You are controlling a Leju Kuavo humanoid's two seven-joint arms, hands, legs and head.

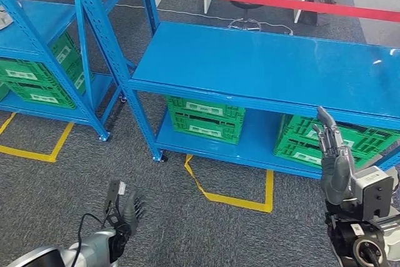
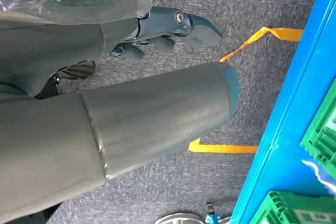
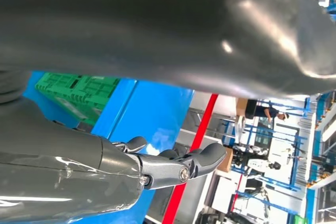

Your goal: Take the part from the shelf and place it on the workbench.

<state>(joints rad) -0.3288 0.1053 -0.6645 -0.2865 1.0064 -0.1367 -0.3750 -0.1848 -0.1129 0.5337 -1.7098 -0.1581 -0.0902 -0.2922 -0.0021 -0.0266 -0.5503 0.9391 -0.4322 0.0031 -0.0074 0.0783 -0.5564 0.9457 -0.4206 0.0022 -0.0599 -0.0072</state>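
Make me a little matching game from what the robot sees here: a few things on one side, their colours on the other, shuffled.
Things:
1. shelf top
2. crate under the shelf
3. barrier tape behind the shelf
4. floor tape marking

Colours:
A. yellow
B. blue
C. red
D. green

Pairs: 1-B, 2-D, 3-C, 4-A

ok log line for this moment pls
left hand: open, low over floor | right hand: open, raised near shelf | part: none held
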